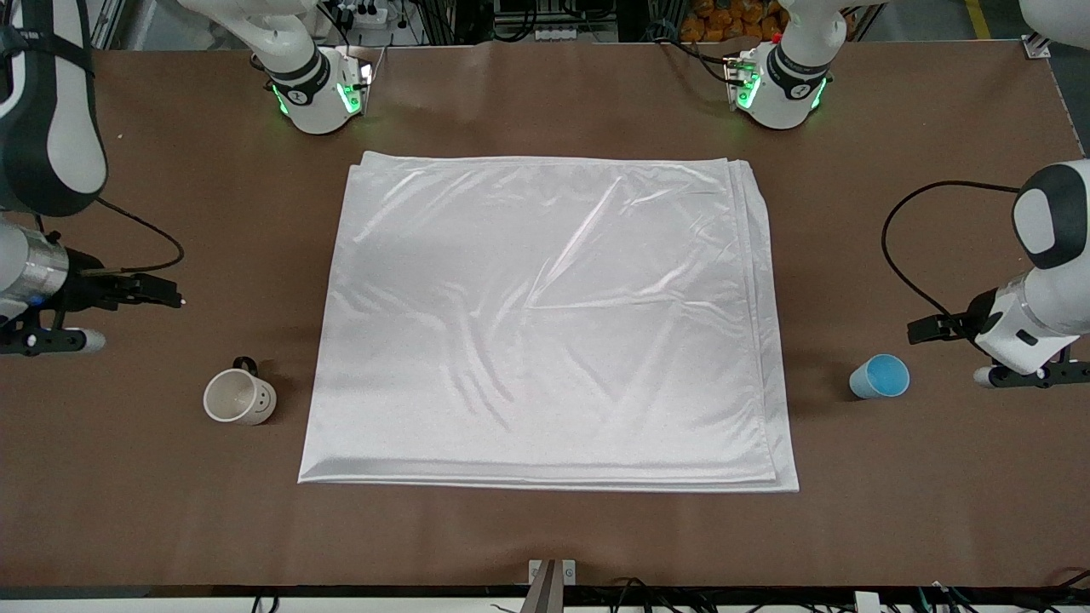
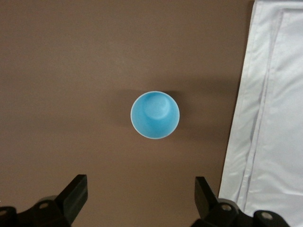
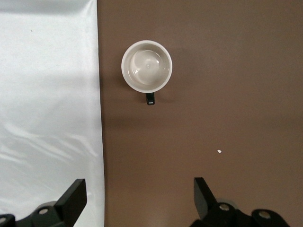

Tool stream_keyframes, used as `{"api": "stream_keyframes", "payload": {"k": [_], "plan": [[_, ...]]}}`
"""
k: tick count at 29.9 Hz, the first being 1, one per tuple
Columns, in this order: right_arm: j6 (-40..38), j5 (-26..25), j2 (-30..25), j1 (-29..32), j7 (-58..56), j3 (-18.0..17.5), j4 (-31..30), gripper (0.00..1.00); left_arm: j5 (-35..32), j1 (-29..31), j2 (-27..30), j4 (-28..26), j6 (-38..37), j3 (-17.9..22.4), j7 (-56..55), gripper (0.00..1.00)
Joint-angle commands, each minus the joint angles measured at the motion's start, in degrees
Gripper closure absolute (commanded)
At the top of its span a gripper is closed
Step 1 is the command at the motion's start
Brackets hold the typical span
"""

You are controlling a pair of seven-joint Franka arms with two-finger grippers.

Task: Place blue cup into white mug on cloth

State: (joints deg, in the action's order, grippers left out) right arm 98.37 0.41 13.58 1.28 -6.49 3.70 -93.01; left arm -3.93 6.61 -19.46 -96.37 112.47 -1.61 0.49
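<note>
Left gripper [image 2: 139, 198], fingers spread wide, hangs over the upright blue cup [image 1: 880, 376]. Right gripper [image 3: 137, 201], equally wide, hangs near the white mug [image 1: 239, 397]; both vessels stand on the counter [image 1: 545, 528] beside the cloth [image 1: 549, 319].

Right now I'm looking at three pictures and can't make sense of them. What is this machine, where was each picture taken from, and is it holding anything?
These are two robot arms at a brown table. The wide picture comes from a high camera facing them. The other two come from cameras on the arms' wrists, looking straight down.

A large white cloth lies folded in the middle. The white mug stands upright on the bare table toward the right arm's end. The blue cup stands upright toward the left arm's end. Neither is on the cloth.

Each arm ends in a two-fingered claw. The left claw hangs open above the table near the cup, and the right claw hangs open near the mug. Both hold nothing.
</note>
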Motion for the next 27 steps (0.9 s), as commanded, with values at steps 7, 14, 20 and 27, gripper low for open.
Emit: {"api": "stream_keyframes", "payload": {"k": [7,14,20,27], "plan": [[3.2,4.2,8.6,0.4,0.6,-0.1,0.7,0.00,-1.3,2.8,-8.4,0.2,11.4,-0.4,1.8,0.00],[5.8,5.3,13.1,0.3,0.5,-0.1,0.7,0.00,-0.6,3.7,-11.7,0.1,15.6,-0.4,4.4,0.00],[8.4,5.2,15.8,0.5,0.1,-0.1,0.8,0.00,-0.6,3.8,-13.0,-0.8,17.0,-0.5,4.5,0.00],[11.9,5.2,18.1,0.6,0.0,-0.1,0.8,0.00,-0.6,3.8,-14.6,-0.6,17.4,-0.6,4.8,0.00]]}}
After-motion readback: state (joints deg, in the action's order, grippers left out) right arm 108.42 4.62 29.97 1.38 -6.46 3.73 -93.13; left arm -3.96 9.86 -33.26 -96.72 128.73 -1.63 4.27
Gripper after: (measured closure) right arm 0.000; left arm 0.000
